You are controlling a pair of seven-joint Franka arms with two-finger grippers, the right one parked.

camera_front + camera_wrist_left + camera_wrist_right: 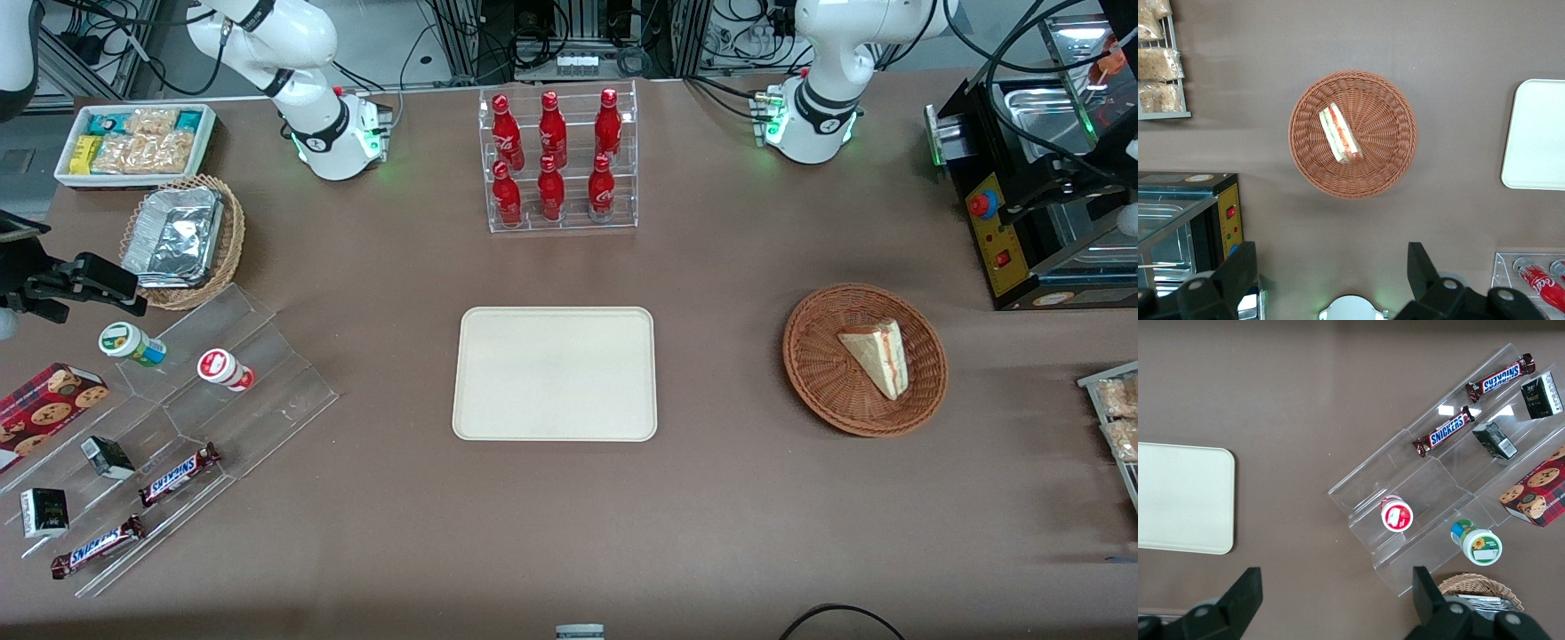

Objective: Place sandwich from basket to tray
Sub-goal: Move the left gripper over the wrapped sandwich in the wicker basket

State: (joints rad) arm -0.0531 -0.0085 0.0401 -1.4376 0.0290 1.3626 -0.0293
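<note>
Front view shows the sandwich (878, 356), a pale triangular wedge with red-orange and green filling along its cut edge, lying in the basket (818, 378), a round reddish-brown wicker bowl on the brown surface (711, 498). The cream tray (555, 373) lies well apart from it, toward the parked arm's end, with nothing on it. Left wrist view looks straight down on the basket and sandwich; the pincer (1331, 273) hangs high above the surface beside the basket, its 2 fingers (1238, 270) spread wide, holding nothing.
</note>
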